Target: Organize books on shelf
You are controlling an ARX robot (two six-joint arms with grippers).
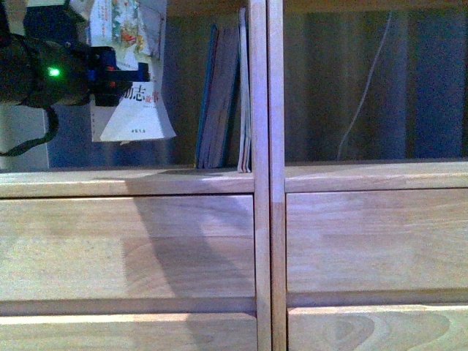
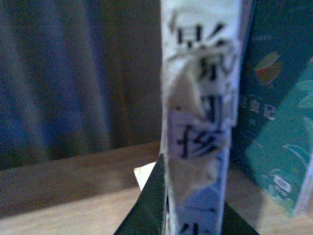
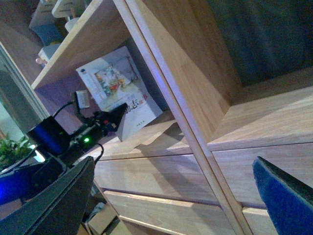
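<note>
Front view: L tool [image 1: 140, 75] grips white book [image 1: 136, 117] nr upright books [image 1: 219, 102].

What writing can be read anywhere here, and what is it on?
"志": large black character on the cover of the white book; its neighbours and the small line below are unreadable.
Spine of the white book: big black Chinese characters, too blurred to read.
Cover of the teal book: small pale characters, too blurred to read.
No numbers or brand names are legible.
</note>
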